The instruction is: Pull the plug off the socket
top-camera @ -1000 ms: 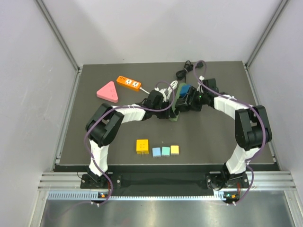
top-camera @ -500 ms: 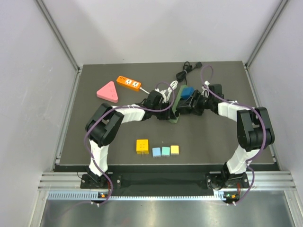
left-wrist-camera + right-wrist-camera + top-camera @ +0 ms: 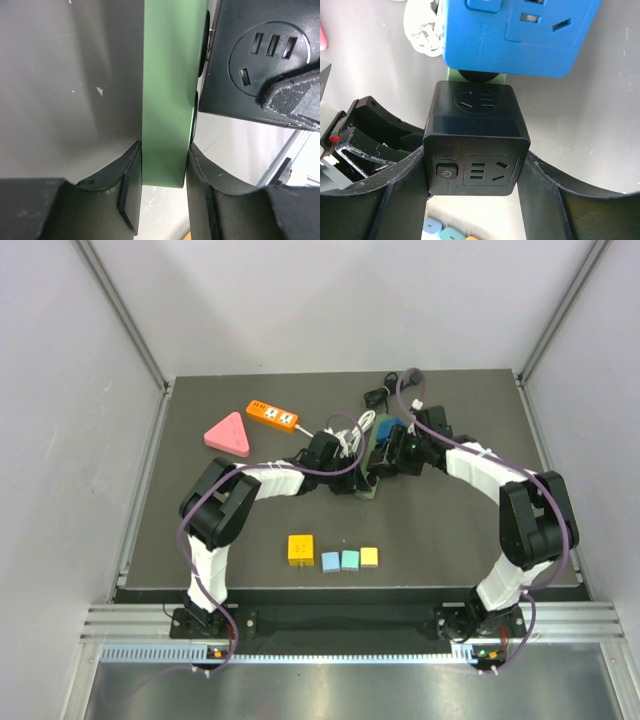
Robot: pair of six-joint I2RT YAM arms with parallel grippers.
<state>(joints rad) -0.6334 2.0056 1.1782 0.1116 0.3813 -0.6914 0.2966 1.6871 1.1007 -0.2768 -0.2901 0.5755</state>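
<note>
Toward two o'clock from the middle of the desk (image 3: 450,530), your right hand (image 3: 475,160) was clamped on the plug (image 3: 475,125), a black cube, across its side faces, while your left hand (image 3: 164,150) pinched the green socket (image 3: 167,75) at its six o'clock end. Both looked hard, smooth and light; you would have needed firm, flat grips and a straight pull, lest the plastic slip.

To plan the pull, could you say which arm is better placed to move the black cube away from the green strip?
Right, probably: the right end effector is shut on the black cube; the left end effector clamps the green strip to brace it.
</note>
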